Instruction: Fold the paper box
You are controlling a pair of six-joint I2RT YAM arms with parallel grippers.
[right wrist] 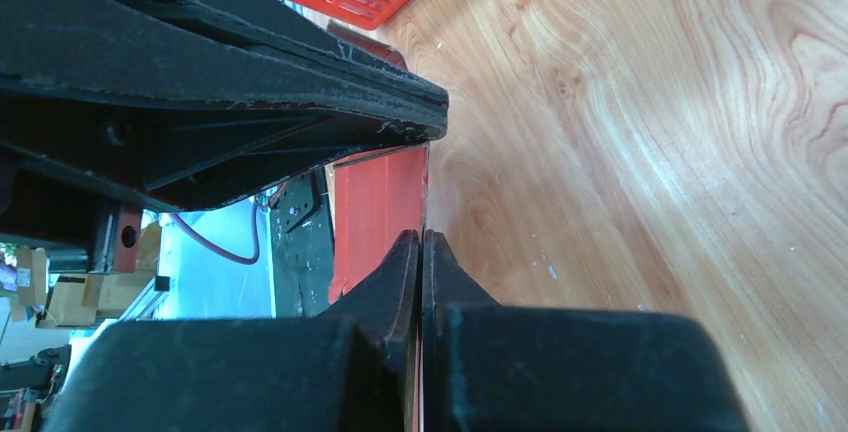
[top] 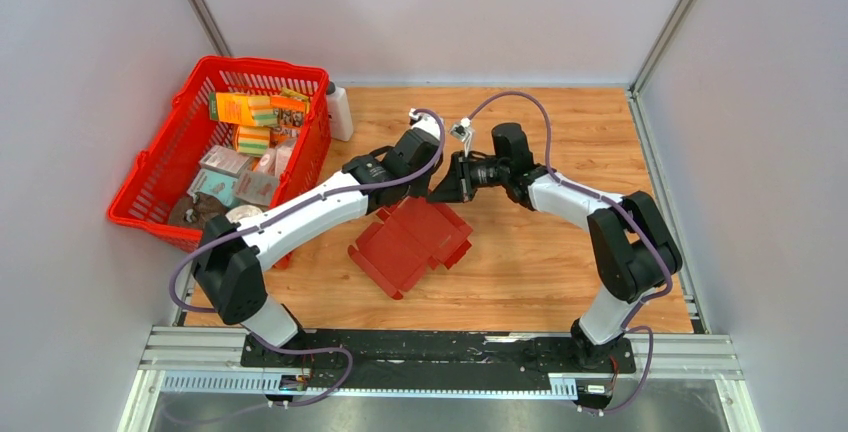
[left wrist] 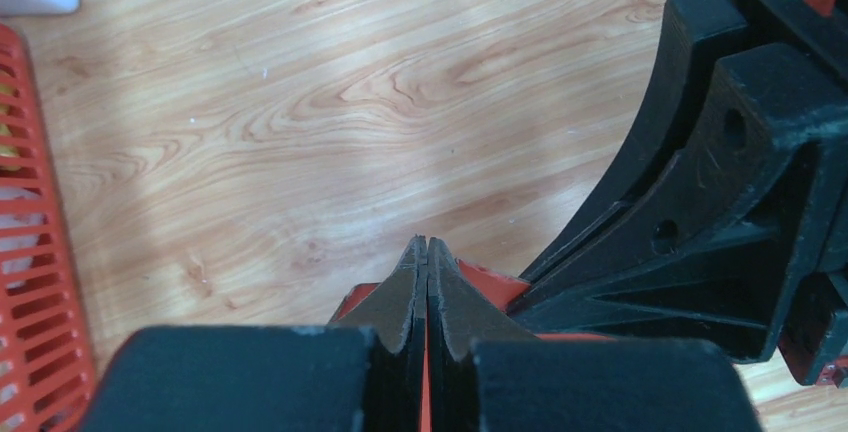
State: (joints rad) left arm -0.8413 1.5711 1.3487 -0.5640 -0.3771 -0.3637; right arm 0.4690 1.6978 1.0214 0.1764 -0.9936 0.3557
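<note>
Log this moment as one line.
left pincer: shut on paper box | right pincer: shut on paper box | paper box: sheet held above table

— How's the feed?
— Top view looks bright and even to me, with soft light from above. The arms (top: 320,202) drop only faint shadows on the table (top: 560,272).
— And the wrist cameras?
— I see a pale sheen across the wood grain in both. Their own fingers (left wrist: 400,302) go soft up close (dark, little detail). The box (top: 410,242) reads a clean red.
</note>
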